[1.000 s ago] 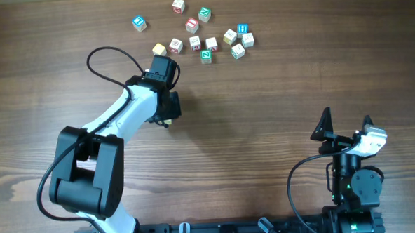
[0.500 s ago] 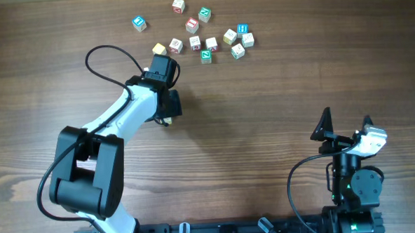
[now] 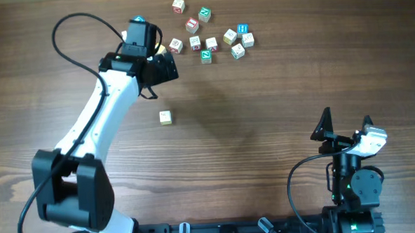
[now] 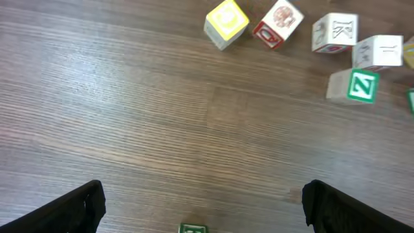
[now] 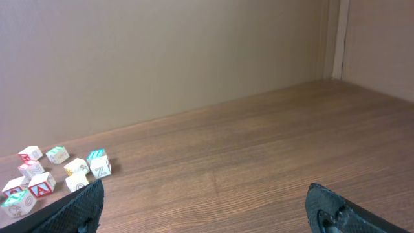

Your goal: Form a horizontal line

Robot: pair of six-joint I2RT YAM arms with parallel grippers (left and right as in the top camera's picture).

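Note:
A single pale cube (image 3: pixel 165 117) lies alone on the wood, well below the cluster. Its green-marked face (image 4: pixel 192 228) just shows at the bottom edge of the left wrist view. No row of cubes shows in any view. My left gripper (image 3: pixel 160 69) (image 4: pixel 204 194) hangs open and empty above the table, between that cube and the cluster. Ahead of it lie a yellowish cube (image 4: pixel 226 22), a red-faced cube (image 4: pixel 278 22) and a green Z cube (image 4: pixel 352 86). My right gripper (image 3: pixel 345 128) (image 5: pixel 206 194) stands open and empty at the lower right.
Several loose letter cubes are scattered at the table's far edge (image 3: pixel 211 32), and show small at the left of the right wrist view (image 5: pixel 58 171). A blue-faced cube (image 3: pixel 139 19) peeks out from behind the left wrist. A wall rises beyond the table.
My left gripper has opened and let go of the pale cube, leaving it on the wood. The arm then rose and swung up-left toward the cluster. The right arm has not moved.

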